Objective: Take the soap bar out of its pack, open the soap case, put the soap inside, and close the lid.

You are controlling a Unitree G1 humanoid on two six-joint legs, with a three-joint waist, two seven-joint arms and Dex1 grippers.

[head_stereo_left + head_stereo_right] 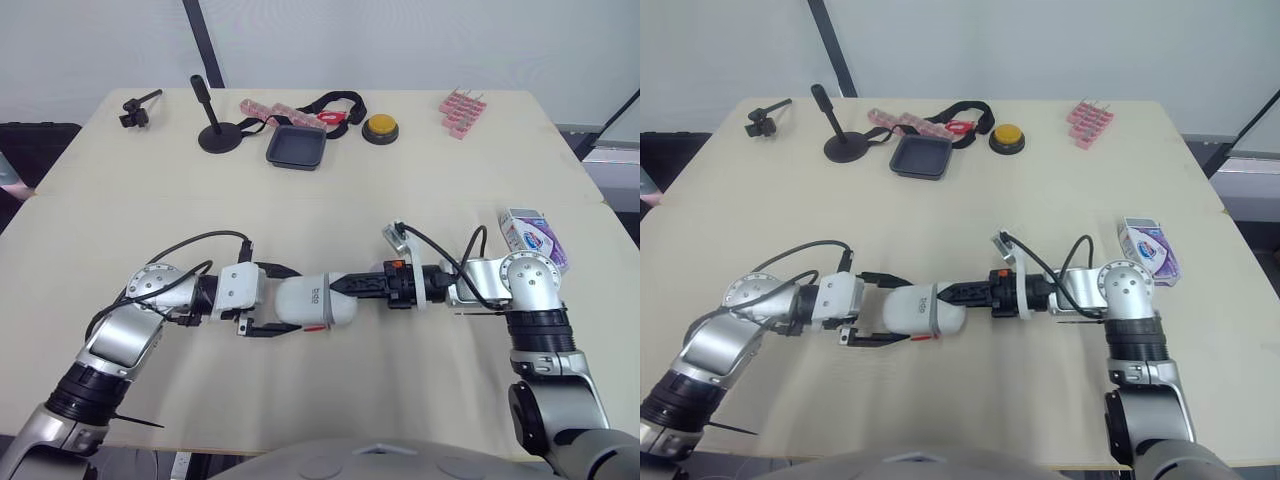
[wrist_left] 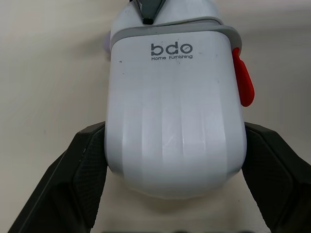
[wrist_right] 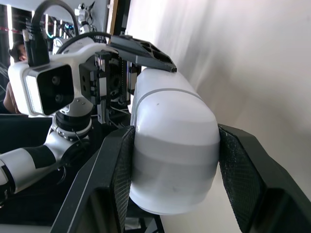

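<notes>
A white soap case [image 1: 315, 300] with a grey seam and a red latch [image 2: 241, 77] is held up between my grippers just above the middle of the table, lid down. My left gripper [image 1: 290, 300] is shut on its left end, one black finger [image 2: 82, 170] on each side. My right gripper [image 1: 342, 285] is shut on the opposite end, its pads [image 3: 238, 170] pressed against both flanks of the case [image 3: 175, 145]. The soap pack [image 1: 532, 238], a purple and white box, rests at the table's right edge, just beyond my right wrist.
Along the far edge stand a dark square tray [image 1: 296, 146], a yellow button [image 1: 380, 128], a black stand [image 1: 218, 130], a pink strip [image 1: 268, 112], pink pieces [image 1: 462, 111] and a small black clamp [image 1: 138, 108]. Bare tabletop [image 1: 330, 210] lies between them and my grippers.
</notes>
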